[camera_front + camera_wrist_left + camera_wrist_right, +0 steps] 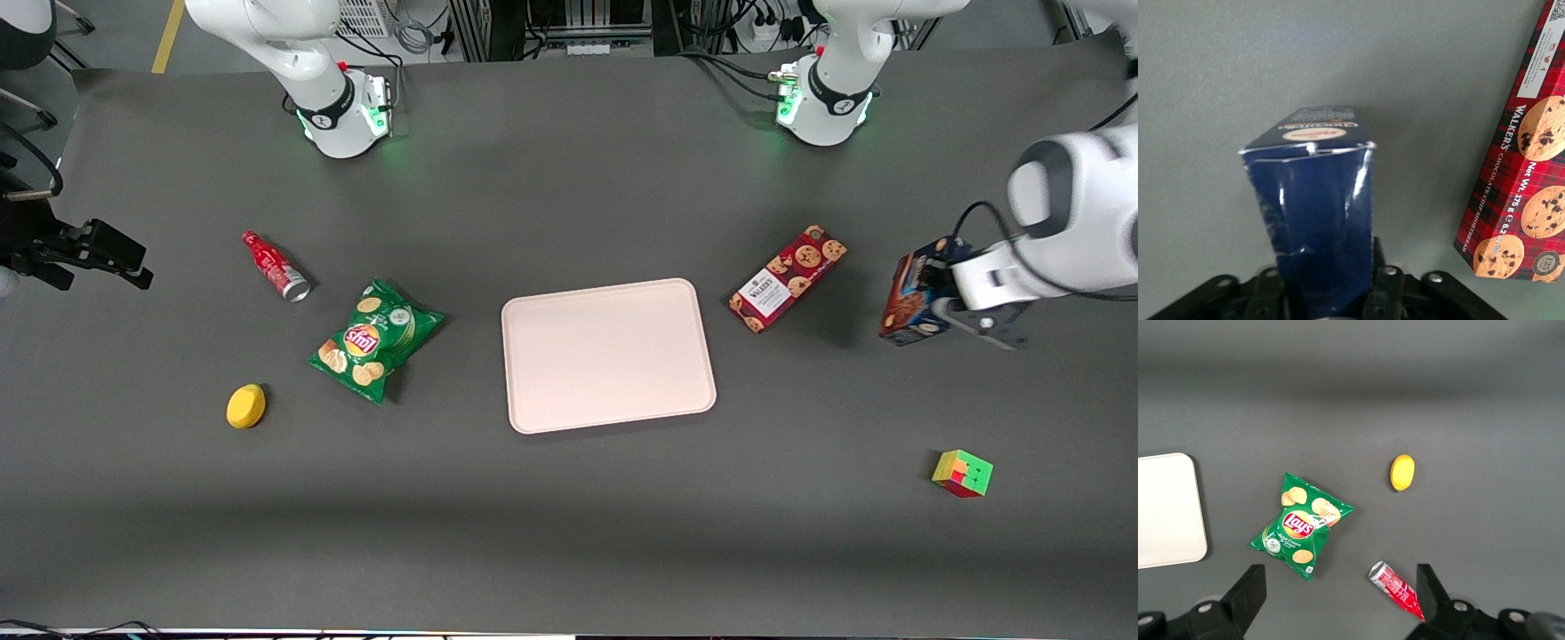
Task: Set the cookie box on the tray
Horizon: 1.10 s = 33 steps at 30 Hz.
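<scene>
Nearest the front camera, you had a multicoloured puzzle cube (962, 473) at the lower right of the frame on the grey table (569, 533). Farther up, the pale tray (608, 354) sat mid-frame, with a green chip bag (375, 340) and a yellow lemon-shaped object (245, 406) toward the parked arm's end. At the right edge, your gripper (941, 298) had its fingers (1386, 288) clamped on the navy cookie box (914, 302), well apart from the tray. The red shortbread box (788, 277) lay between them.
</scene>
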Tool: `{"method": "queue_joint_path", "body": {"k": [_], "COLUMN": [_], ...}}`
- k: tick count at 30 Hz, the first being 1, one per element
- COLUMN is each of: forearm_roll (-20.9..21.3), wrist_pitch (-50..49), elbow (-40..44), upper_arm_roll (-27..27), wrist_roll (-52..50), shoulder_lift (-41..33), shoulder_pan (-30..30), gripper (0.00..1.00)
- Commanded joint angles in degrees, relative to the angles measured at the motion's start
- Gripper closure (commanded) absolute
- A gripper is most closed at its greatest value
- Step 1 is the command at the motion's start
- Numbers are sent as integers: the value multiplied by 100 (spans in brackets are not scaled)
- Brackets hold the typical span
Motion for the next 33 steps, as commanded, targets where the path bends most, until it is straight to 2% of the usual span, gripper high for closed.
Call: {"method": "queue_joint_path", "body": {"k": [1,7,13,16,24,28,33], "forearm_roll": [-27,-176,-598,-703,-581,-239,-18], "wrist_pitch": [-1529,-2278,-2068,-1603,-566,-126,506], "elbow": [1532,2641,2730,2713,2581,2388,2019], "upper_arm_roll": [-440,-1072,-1732,-2022,-2664,-2761,-2893], "wrist_roll": [-1658,-3530,-4999,-5500,-5985,-5976,-5976], "shoulder_lift": [32,93,172,295,1182,1595,2097], "shoulder_pan": [-60,-60,-68,-77,-139,-270,-323], "gripper": [100,100,100,100,100,100,100]}}
